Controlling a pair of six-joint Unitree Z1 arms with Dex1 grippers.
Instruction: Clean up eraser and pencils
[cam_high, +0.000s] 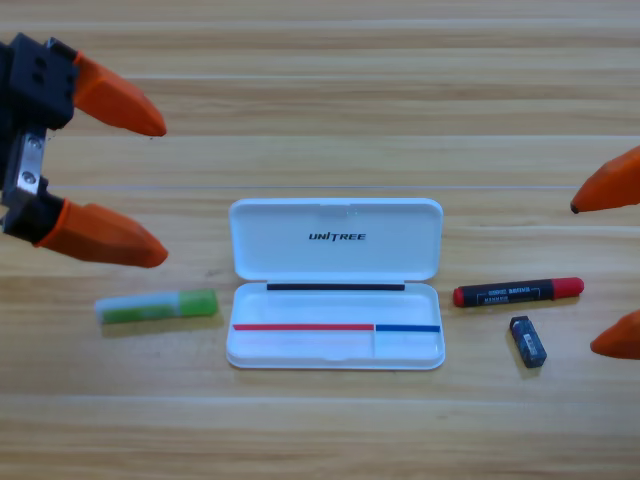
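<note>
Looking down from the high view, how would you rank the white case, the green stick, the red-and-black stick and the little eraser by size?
1. White case, open.
2. Red-and-black pencil and green pencil: about the same length, too close to rank.
3. Eraser, clearly the smallest.

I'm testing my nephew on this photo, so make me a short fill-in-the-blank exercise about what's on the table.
1. The white case lies ____, its tray holding no task item.
2. The green pencil lies to the case's ____.
3. The eraser lies just below the ____ pencil.
4. The left gripper and right gripper both have jaws ____.

Missing words: open; left; red-and-black; open
</note>
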